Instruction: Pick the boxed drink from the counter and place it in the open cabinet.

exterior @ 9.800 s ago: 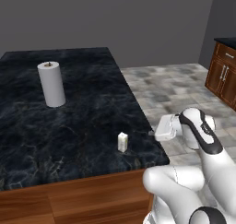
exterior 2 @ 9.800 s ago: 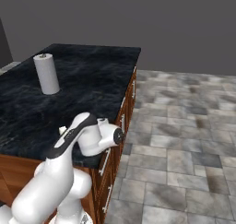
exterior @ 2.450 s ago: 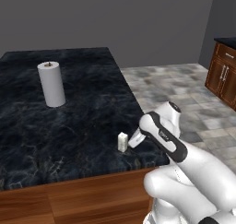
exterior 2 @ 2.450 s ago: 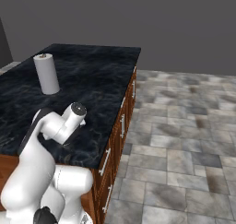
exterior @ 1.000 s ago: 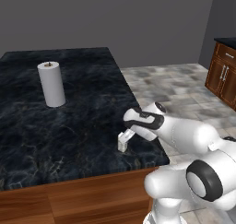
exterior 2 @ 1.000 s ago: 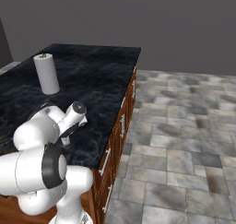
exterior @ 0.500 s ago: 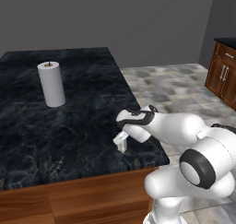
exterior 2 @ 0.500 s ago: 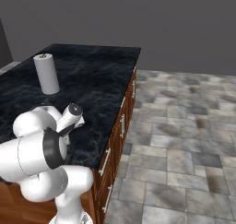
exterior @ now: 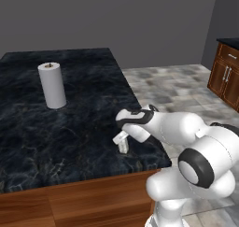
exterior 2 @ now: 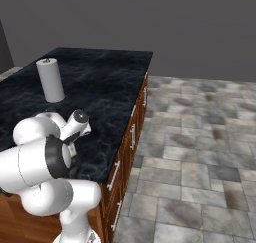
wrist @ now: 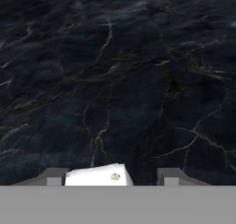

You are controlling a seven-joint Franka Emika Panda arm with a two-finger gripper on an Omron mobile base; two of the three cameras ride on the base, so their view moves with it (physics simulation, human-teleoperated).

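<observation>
Grey walls and stone floor tiles all round, and the counter (exterior: pixel 70 114) takes up most of what we see, black veined top over brown wood sides; a paper towel roll (exterior: pixel 52 85) stands upright well back from where we're working, nowhere near in the way. Our boxed drink (exterior: pixel 123 143) sits upright near the front right corner of the counter, close to the edge; in the hand view it's a white top (wrist: pixel 98 176) poking up right between the two dark finger tips.

For the step in hand, which we'd call the grasp: we want the carton centred between the fingers before squeezing, and right now it looks nearer one tip than the other, so a lopsided close could shove or tip it; it's tiny and light, so a gentle squeeze low enough on the body, then a straight lift, seems the safe bet; being this near the edge, a sideways nudge could send it off the counter.

Our gripper (exterior: pixel 122 137) is down over the carton with a finger on each side; jaws look partly apart; whether they're actually pressing on the box yet, we can't tell.
</observation>
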